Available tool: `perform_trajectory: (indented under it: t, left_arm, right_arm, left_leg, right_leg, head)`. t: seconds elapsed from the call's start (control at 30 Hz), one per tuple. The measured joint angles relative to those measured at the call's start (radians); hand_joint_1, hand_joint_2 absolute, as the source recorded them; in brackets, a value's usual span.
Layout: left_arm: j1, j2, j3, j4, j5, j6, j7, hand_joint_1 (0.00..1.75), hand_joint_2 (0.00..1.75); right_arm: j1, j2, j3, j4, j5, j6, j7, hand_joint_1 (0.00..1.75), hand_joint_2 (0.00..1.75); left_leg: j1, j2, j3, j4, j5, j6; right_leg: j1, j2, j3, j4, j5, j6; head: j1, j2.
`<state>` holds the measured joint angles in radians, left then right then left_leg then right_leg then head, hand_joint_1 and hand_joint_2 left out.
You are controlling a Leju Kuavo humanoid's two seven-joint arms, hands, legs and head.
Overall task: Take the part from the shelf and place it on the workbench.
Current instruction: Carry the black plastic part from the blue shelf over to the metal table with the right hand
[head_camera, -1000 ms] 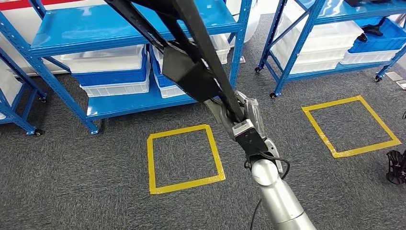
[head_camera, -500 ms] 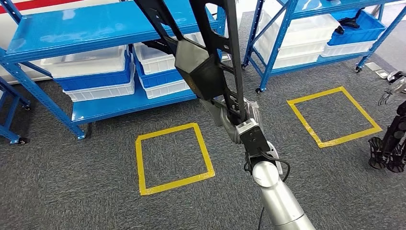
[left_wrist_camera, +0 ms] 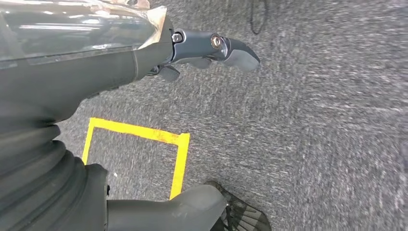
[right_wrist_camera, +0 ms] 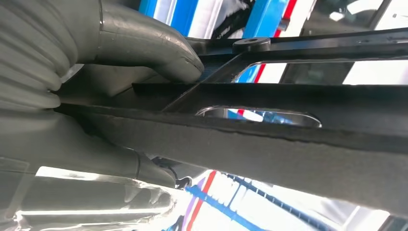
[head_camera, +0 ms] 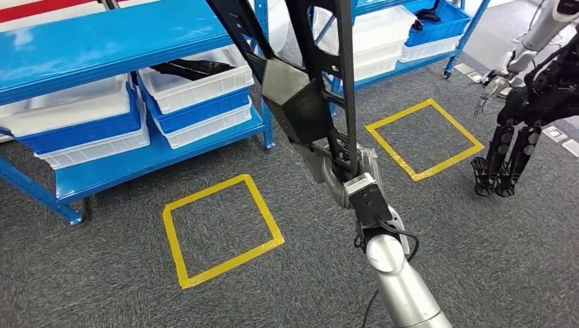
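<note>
We see the right hand (head_camera: 341, 171) gripping the part (head_camera: 311, 89), a long black frame that stands up in front of the camera, above the grey carpet (head_camera: 102, 287). In the right wrist view the thumb (right_wrist_camera: 154, 45) presses on a black bar of the part (right_wrist_camera: 269, 120). The left hand (left_wrist_camera: 211, 48) hangs over the carpet, holding nothing, its fingers slightly curled and apart. Behind the part is a blue shelf (head_camera: 123, 41) with bins (head_camera: 194, 92). Two yellow tape squares (head_camera: 218, 229) lie on the carpet. Another robot (head_camera: 526, 102) stands at the right.
</note>
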<state>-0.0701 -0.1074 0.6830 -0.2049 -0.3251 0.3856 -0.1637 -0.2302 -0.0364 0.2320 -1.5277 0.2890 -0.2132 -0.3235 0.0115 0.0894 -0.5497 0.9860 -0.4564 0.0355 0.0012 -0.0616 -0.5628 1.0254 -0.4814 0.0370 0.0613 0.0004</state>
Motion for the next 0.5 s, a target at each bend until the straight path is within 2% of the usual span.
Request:
perform_trajectory:
  t: [0.03,0.07,0.1,0.13,0.2,0.23,0.27,0.3,0.33,0.37,0.4,0.47,0.5]
  left_arm:
    - [0.0,0.0,0.0,0.0,0.0,0.0,0.0,0.0,1.75]
    - [0.0,0.0,0.0,0.0,0.0,0.0,0.0,0.0,1.75]
    - [-0.001,0.0,0.0,0.0,0.001,0.001,0.0,0.0,1.75]
    - [-0.001,0.0,0.0,0.0,0.001,0.001,0.0,0.0,1.75]
    - [-0.001,0.0,0.0,0.0,0.001,0.002,0.001,0.0,1.75]
    - [-0.001,0.0,0.0,0.0,0.001,0.002,0.001,0.0,1.75]
    - [0.001,-0.001,0.0,0.0,0.001,0.003,0.002,0.0,1.75]
    - [0.002,-0.001,0.0,0.0,0.001,0.004,0.004,0.0,1.75]
    - [0.002,0.0,0.001,0.0,0.001,0.005,0.006,0.0,1.75]
    - [0.003,0.0,0.001,0.0,0.0,0.006,0.008,0.0,1.75]
    - [0.003,0.0,0.0,0.0,-0.001,0.006,0.009,0.0,1.75]
    - [0.002,0.001,0.0,0.0,-0.003,0.007,0.012,0.0,1.75]
    - [0.002,0.002,0.0,0.001,-0.005,0.007,0.013,0.0,1.75]
  right_arm:
    - [-0.002,0.0,0.0,0.0,0.0,0.0,0.0,1.75,1.75]
    - [-0.004,-0.001,-0.001,0.0,-0.001,0.0,0.0,1.75,1.75]
    - [-0.005,-0.001,-0.001,0.001,-0.001,0.0,0.0,1.75,1.75]
    - [-0.006,-0.002,-0.002,0.001,-0.001,0.0,0.001,1.75,1.75]
    - [-0.008,-0.002,-0.003,0.001,-0.002,0.0,0.001,1.75,1.75]
    - [-0.009,-0.001,-0.003,0.001,-0.002,0.0,0.001,1.75,1.75]
    - [-0.01,0.0,-0.003,0.002,-0.002,-0.001,0.001,1.75,1.75]
    - [-0.009,0.001,-0.003,0.002,-0.002,-0.002,0.001,1.75,1.75]
    - [-0.008,0.002,-0.004,0.004,-0.002,-0.003,0.001,1.75,1.75]
    - [-0.007,0.001,-0.004,0.005,-0.002,-0.005,0.001,1.75,1.75]
    - [-0.007,0.001,-0.004,0.005,-0.001,-0.006,0.001,1.75,1.75]
    - [-0.006,0.002,-0.006,0.005,0.001,-0.01,0.001,1.75,1.75]
    - [-0.008,0.001,-0.006,0.004,0.003,-0.013,0.001,1.75,1.75]
  left_leg:
    - [-0.004,0.01,0.0,0.003,-0.001,-0.005]
    - [-0.007,0.021,0.0,0.005,-0.002,-0.009]
    - [-0.006,0.03,0.0,0.006,-0.003,-0.013]
    - [-0.003,0.025,-0.001,0.011,-0.009,-0.017]
    - [0.005,-0.025,-0.023,0.066,-0.052,-0.025]
    - [0.007,-0.057,-0.047,0.12,-0.087,-0.028]
    - [0.008,-0.077,-0.078,0.191,-0.123,-0.029]
    - [0.007,-0.084,-0.108,0.255,-0.147,-0.028]
    - [0.007,-0.087,-0.128,0.294,-0.154,-0.026]
    - [0.005,-0.089,-0.132,0.3,-0.143,-0.02]
    - [0.003,-0.093,-0.116,0.261,-0.111,-0.011]
    - [-0.005,-0.125,-0.053,0.128,-0.039,0.019]
    - [-0.007,-0.156,-0.029,0.073,-0.014,0.035]
  right_leg:
    - [0.004,-0.01,0.016,-0.03,0.009,-0.008]
    - [0.006,-0.006,0.018,-0.04,0.014,-0.016]
    - [0.003,0.007,0.014,-0.038,0.017,-0.025]
    - [0.0,0.018,0.012,-0.038,0.02,-0.031]
    - [-0.006,0.04,0.01,-0.04,0.027,-0.045]
    - [-0.005,0.05,0.008,-0.04,0.03,-0.051]
    - [-0.003,0.061,0.006,-0.04,0.032,-0.056]
    - [0.001,0.073,0.005,-0.04,0.034,-0.058]
    - [0.005,0.086,0.004,-0.039,0.035,-0.06]
    - [0.009,0.099,0.004,-0.039,0.036,-0.062]
    - [0.013,0.113,0.005,-0.039,0.037,-0.063]
    - [0.019,0.138,0.007,-0.039,0.039,-0.065]
    - [0.023,0.148,0.005,-0.037,0.04,-0.064]
  head:
    - [-0.001,0.0]
    - [-0.002,0.0]
    - [-0.004,0.0]
    - [-0.004,0.0]
    - [-0.005,0.0]
    - [-0.005,0.0]
    - [-0.006,0.0]
    - [-0.006,0.0]
    - [-0.006,0.0]
    - [-0.006,0.0]
    - [-0.006,0.0]
    - [-0.006,0.0]
    - [-0.002,0.0]
